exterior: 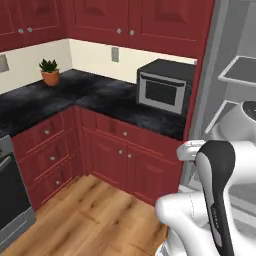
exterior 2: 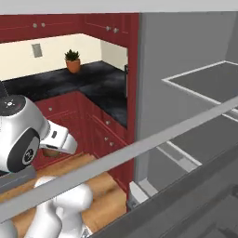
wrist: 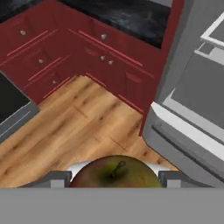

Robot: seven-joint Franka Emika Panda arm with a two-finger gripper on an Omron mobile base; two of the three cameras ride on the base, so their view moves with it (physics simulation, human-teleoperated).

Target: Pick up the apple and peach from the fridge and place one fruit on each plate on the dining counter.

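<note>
A red-green apple (wrist: 114,172) with a dark stem sits between my two dark fingertips (wrist: 55,178), so my gripper (wrist: 113,179) is shut on it. It hangs over the wooden floor in front of the corner cabinets. The light-grey fridge (wrist: 192,92) stands open to the right, with its grey shelves (exterior: 239,71) showing. In the right base view my hand (exterior 2: 56,138) reaches out to the left of the fridge's side wall (exterior 2: 186,60). The peach, the plates and the dining counter are out of view.
Dark red cabinets (exterior: 117,155) carry a black marbled worktop (exterior: 80,95) with a microwave (exterior: 162,89) and a potted plant (exterior: 49,71). An oven front (exterior: 10,200) stands at the far left. The fridge door's grey rail (exterior 2: 139,148) crosses close in front. Wooden floor (exterior: 95,210) lies below.
</note>
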